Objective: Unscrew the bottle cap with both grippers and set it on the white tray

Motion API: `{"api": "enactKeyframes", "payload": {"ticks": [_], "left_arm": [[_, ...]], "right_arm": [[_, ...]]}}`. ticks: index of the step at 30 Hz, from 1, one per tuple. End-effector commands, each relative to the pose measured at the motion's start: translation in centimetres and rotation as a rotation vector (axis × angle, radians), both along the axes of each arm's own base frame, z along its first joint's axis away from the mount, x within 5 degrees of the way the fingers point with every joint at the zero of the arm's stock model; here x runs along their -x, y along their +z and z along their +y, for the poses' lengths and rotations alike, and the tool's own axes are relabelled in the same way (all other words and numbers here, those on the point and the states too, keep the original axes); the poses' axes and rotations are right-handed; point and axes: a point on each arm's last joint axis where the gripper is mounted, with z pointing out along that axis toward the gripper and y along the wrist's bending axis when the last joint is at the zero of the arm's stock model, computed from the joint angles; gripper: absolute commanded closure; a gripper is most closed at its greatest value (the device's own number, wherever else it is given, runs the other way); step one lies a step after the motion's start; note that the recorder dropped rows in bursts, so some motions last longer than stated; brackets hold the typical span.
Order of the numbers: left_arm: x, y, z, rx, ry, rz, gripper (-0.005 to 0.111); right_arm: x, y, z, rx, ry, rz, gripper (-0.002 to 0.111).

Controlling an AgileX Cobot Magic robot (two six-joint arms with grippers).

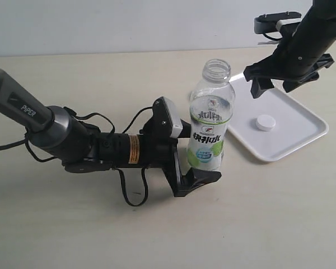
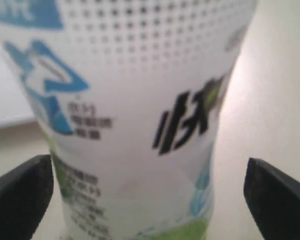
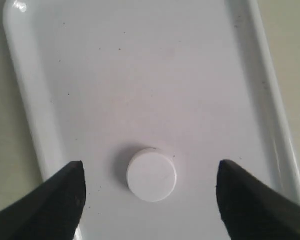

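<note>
The clear bottle (image 1: 211, 120) stands upright on the table with its threaded neck bare. In the left wrist view its white-and-green label (image 2: 140, 100) fills the frame. My left gripper (image 1: 204, 163) lies low around the bottle's base. Its jaws are open: one finger (image 2: 20, 195) sits at the bottle's side, the other finger (image 2: 277, 200) stands apart from it. The bottle cap (image 1: 265, 122) lies flat on the white tray (image 1: 297, 134). Above it hangs my right gripper (image 1: 275, 84), open and holding nothing. In the right wrist view the cap (image 3: 151, 174) shows between the spread fingers, on the tray (image 3: 140, 75).
The dark grey arm marked "PIPER" (image 1: 33, 112) stretches along the table from the left, with loose cables (image 1: 129, 193) beside it. A pale wall (image 1: 129, 25) closes the table's far side. The tray lies right of the bottle, at an angle.
</note>
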Motion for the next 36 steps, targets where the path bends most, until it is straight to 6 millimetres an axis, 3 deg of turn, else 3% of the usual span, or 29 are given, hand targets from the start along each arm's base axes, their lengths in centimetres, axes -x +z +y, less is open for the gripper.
{"api": "enactKeyframes", "payload": {"ticks": [1,10,16,21,30,36], "left_arm": [[0.0,0.3,0.0,0.000,-0.010,-0.018,0.002],[-0.4,2.7,0.8,0.019,0.005,-0.058,0.002],[-1.1,4.2,3.2,0.019,0.032,0.004,0.002],[-0.6,5.6,5.4,-0.025,-0.051,0.038,0.002],[-0.7,11.4,9.3,-0.063,-0.047,0.132,0.002],[0.4,16.1,11.2,-0.085,-0.033,0.157,0.002]], "right_arm": [[0.1,1.2,-0.2,0.007,0.008,-0.020,0.038],[1.0,3.4,-0.3,0.023,0.019,-0.043,0.038],[1.9,5.8,-0.3,0.027,0.023,-0.074,0.038],[2.5,7.5,-0.3,0.026,0.022,-0.117,0.038],[5.1,10.4,-0.2,0.022,0.031,-0.067,0.038],[7.4,12.7,-0.2,0.013,0.033,-0.031,0.038]]}}
